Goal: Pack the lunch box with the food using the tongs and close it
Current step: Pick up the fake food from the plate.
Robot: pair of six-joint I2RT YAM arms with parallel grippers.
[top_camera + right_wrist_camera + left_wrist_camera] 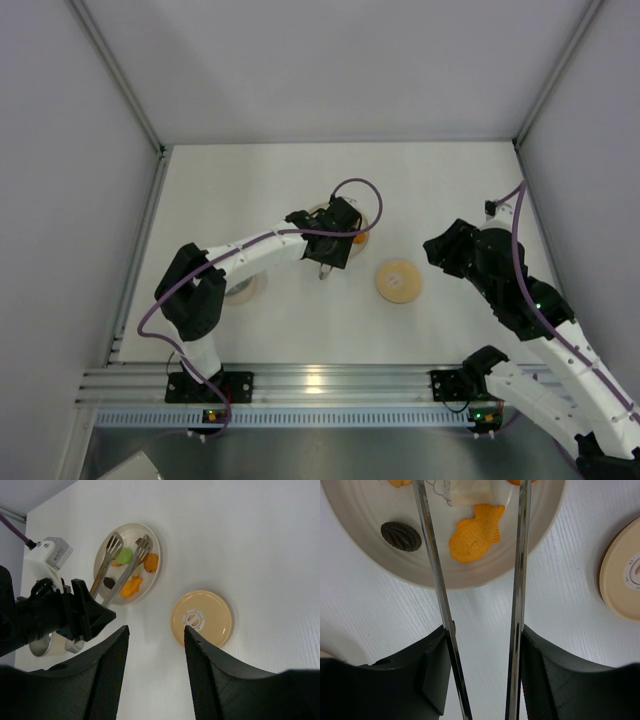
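The tongs [519,565] are held in my left gripper [484,630], which is part open with their two arms between its fingers. Their tips reach over the cream plate [540,525], spread apart with nothing between them. Food lies on the plate: an orange fish-shaped piece [472,532], a brown piece [401,536], a white piece [470,492] and a green piece [123,555]. The lunch box [39,647] is a steel pot, partly hidden behind my left arm. Its tan lid [202,618] lies flat on the table to the plate's right. My right gripper [156,629] hovers open and empty near the lid.
Grey walls enclose the white table on three sides. A metal rail [320,380] runs along the near edge between the arm bases. The left arm [250,250] stretches over the lunch box [243,288] toward the plate.
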